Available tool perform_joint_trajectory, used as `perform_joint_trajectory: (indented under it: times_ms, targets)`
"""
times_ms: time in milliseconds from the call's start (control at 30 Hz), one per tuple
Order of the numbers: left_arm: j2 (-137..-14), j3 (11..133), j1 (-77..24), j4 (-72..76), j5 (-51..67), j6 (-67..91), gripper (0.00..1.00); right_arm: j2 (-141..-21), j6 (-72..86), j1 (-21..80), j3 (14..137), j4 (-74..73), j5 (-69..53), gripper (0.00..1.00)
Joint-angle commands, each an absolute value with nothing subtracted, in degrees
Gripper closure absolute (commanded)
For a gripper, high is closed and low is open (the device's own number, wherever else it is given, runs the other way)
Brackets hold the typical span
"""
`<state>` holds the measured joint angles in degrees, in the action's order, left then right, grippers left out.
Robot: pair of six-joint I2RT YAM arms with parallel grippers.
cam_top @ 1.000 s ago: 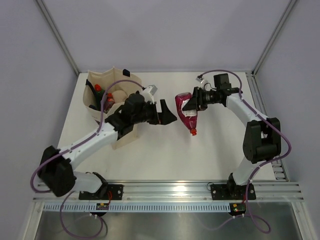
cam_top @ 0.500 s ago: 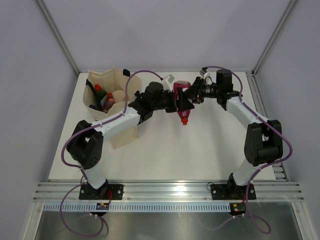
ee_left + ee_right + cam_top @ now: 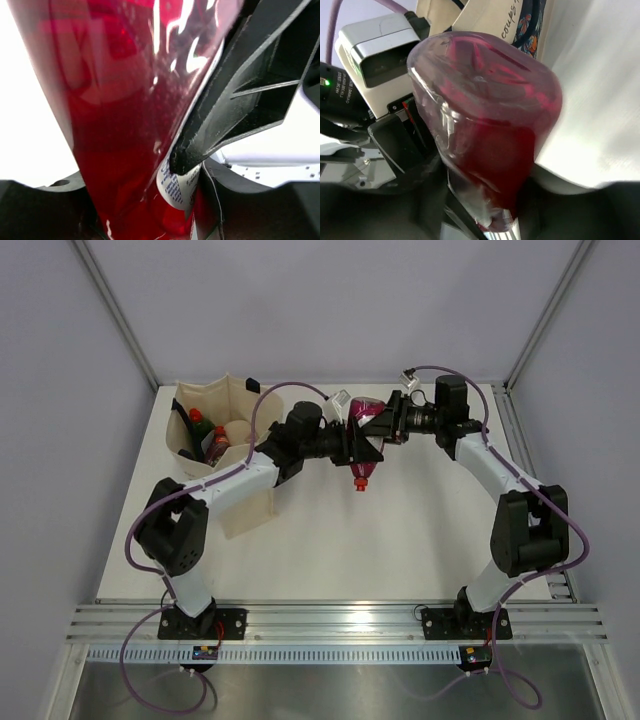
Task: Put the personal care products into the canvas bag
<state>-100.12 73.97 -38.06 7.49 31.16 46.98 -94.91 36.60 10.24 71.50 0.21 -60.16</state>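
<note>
- Dark red bottle [image 3: 364,466]: one item, held off the desk [image 3: 400,530] between the two arms, tilted with its cap lowest; well to the right of the canvas bag [image 3: 205,392] and outside it; a white label shows near the cap end in the left wrist view
- Right end effector [image 3: 388,424]: opening around the dark red bottle at its broad end; the bottle's base fills the right wrist view, its body running down between the blurred fingers
- Left end effector [image 3: 353,445]: set at the bottle from the opposite side, jaws either side of the lower body; bottle surface fills the left wrist view, with a black finger [image 3: 240,95] pressed against it; these jaws have clamped on the bottle
- Canvas bag: upright at the back left of the desk, mouth open; a green bottle with red cap [image 3: 200,422] and another dark red bottle [image 3: 217,444] visible inside
</note>
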Motion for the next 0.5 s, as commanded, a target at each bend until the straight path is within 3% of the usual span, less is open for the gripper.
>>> perform_joint_trajectory:
  times_ms: [0,100,133,467]
  targets:
    - [-95.37,74.97,-35.07,6.78,31.64,41.40,1.00,-90.53,22.08,10.55,77.16,-11.58,-63.02,0.32]
    - [-92.82,75.76,-34.19,1.95,32.96,37.19,1.00,-90.09,12.78,10.46,79.45,-17.13,-59.33,0.05]
    - [-92.12,75.94,-33.67,0.11,33.48,36.39,1.00,-90.09,11.00,10.37,80.32,-18.53,-56.80,0.01]
    - [-81.74,84.28,-28.22,-14.32,31.91,29.71,1.00,-90.17,0.88,2.38,84.99,-25.13,-60.29,0.01]
